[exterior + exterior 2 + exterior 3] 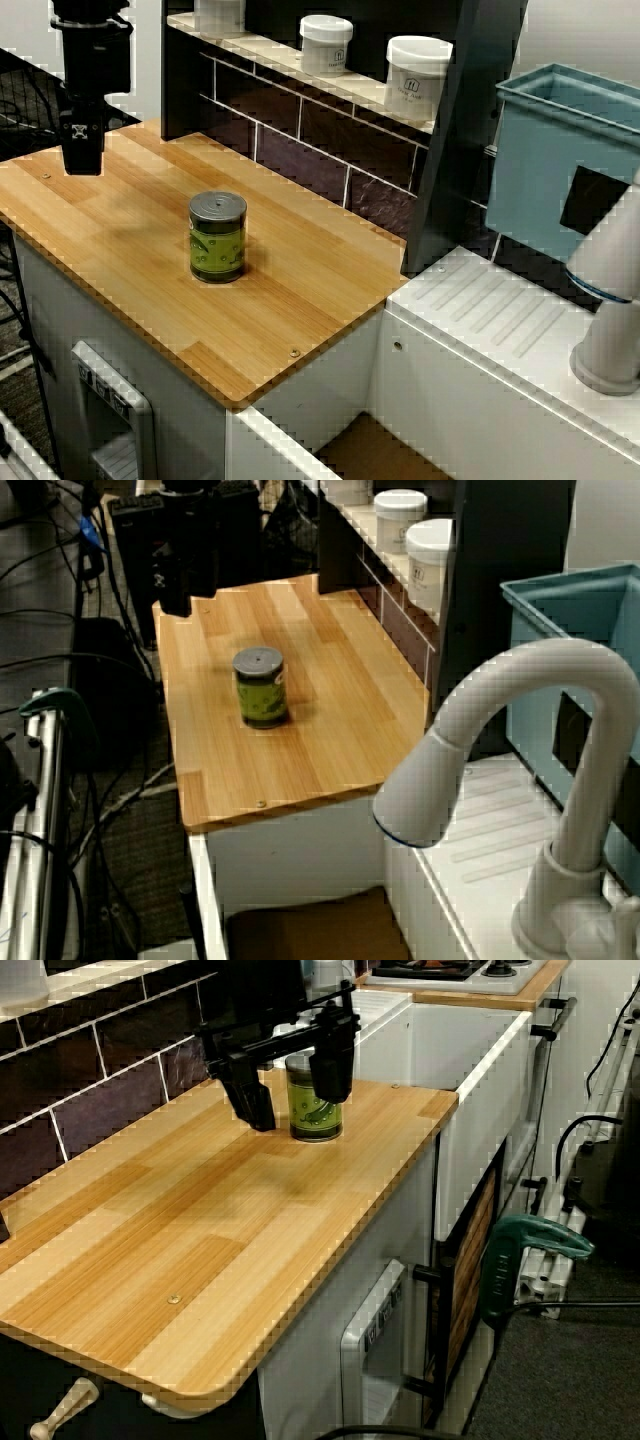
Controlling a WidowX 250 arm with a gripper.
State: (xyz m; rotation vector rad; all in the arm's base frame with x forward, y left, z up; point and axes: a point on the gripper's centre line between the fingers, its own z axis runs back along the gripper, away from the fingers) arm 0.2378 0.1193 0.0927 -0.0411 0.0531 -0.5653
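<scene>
One gripper | fingers spread wide, holding nothing | hovers above wooden counter, well apart from upright green can | white jar on shelf behind.

Green can upright, mid-countertop

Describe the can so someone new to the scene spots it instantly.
Start at the wooden countertop beside the white sink unit. Near its middle stands one short can, upright, with a green label and grey metal lid. Unlike the white jars on the shelf behind, it is green and sits down on the wood.
</scene>
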